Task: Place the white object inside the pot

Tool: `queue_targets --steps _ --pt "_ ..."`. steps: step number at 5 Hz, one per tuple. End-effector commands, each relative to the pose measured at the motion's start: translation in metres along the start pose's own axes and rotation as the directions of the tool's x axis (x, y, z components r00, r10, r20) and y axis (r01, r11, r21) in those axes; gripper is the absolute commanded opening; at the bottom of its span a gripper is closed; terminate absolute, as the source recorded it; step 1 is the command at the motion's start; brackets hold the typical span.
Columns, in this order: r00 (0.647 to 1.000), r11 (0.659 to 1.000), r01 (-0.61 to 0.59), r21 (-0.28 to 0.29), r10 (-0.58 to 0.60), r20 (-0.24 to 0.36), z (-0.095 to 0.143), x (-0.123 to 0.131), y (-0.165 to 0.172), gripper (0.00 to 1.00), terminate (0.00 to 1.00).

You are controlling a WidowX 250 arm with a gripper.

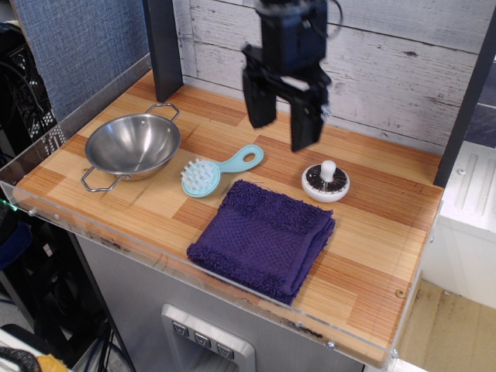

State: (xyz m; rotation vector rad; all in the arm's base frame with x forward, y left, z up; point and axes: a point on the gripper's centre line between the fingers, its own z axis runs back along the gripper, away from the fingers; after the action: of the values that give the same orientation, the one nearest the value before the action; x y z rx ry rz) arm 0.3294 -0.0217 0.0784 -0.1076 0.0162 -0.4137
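the gripper (pixel 282 133) hangs in the air over the back middle of the wooden table (pixel 387 232), its two dark fingers (pixel 259 101) spread apart with nothing between them, so it is released and empty. it points downward, and its tips sit above the tabletop, not touching anything.

the white object (pixel 325 182) rests on the table just to the right of and in front of the gripper, apart from it. it is a small round disc with a dark slotted top and a short white knob standing upright in the middle.

the pot (pixel 132 144) sits well apart from the disc, at the left end of the table. it is a shiny steel bowl with two thin wire handles, one toward the back wall and one toward the front edge, and it holds nothing.

between pot and disc lies a light-blue brush (pixel 214 173), bristle head toward the pot, handle angled toward the back. a folded purple towel (pixel 263 238) lies near the front edge, just in front of the brush and the disc, touching neither as far as can be seen.
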Motion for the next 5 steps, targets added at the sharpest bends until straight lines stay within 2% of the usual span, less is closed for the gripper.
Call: queue_targets --steps 1,3,5 --pt "0.999 0.997 -0.039 0.06 0.037 0.03 -0.018 0.032 -0.004 1.0 0.0" --pt "0.999 0.995 -0.052 0.086 0.052 0.002 -0.035 0.042 0.002 1.0 0.0" --pt "0.998 0.994 -0.061 0.088 0.061 0.007 -0.039 0.039 -0.001 1.0 0.0"
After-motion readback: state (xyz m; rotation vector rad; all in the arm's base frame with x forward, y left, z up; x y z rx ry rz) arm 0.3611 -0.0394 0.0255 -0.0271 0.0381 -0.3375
